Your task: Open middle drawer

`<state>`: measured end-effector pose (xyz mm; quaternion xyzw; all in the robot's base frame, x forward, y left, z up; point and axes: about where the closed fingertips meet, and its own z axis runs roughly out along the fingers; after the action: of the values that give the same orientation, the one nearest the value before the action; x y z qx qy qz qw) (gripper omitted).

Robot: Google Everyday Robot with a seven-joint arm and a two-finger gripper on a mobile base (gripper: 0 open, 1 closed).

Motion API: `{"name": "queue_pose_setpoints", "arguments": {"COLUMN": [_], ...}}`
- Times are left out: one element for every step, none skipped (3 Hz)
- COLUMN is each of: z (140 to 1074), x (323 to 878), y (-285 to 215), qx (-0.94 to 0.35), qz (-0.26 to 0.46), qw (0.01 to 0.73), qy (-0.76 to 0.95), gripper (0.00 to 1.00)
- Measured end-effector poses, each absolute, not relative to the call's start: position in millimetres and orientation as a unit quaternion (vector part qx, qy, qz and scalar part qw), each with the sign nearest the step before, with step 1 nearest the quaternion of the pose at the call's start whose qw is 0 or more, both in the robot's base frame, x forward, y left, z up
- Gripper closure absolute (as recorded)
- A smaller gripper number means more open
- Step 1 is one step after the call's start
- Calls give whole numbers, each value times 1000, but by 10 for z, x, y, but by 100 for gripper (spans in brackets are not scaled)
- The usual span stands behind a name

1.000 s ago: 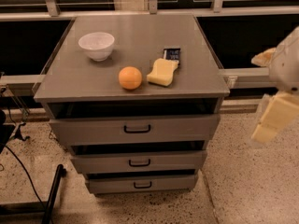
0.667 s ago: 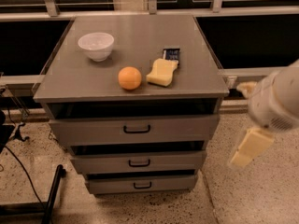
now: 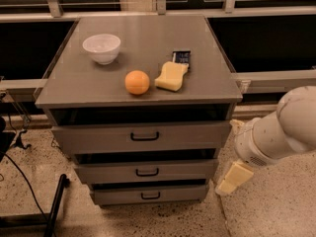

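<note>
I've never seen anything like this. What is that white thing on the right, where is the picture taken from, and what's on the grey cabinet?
The white shape is a robot's arm. Its gripper, the pale yellow tip, hangs low beside the cabinet's right side, near the middle drawer but not touching it. Nothing appears to be held. There is one camera view, looking down at the cabinet's front. On the cabinet top lie a white bowl, an orange, a yellow sponge and a dark packet behind it.

Dim warm light, sheen on cabinet top [image 3: 148, 38], pale gripper [image 3: 234, 178] lit lower right
</note>
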<state>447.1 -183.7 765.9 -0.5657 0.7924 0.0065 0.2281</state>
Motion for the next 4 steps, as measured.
{"name": "queue_pose_setpoints", "arguments": {"z": [7607, 7405, 6866, 6481], "x": [4453, 4383, 4193, 4076], "y": [-1841, -1857, -1816, -1728], "qx": [-563, -553, -545, -544], "qz": [10, 22, 42, 49], "qw": [227, 221, 218, 230], "qy": [795, 803, 809, 806], "gripper": [0, 0, 0, 0]}}
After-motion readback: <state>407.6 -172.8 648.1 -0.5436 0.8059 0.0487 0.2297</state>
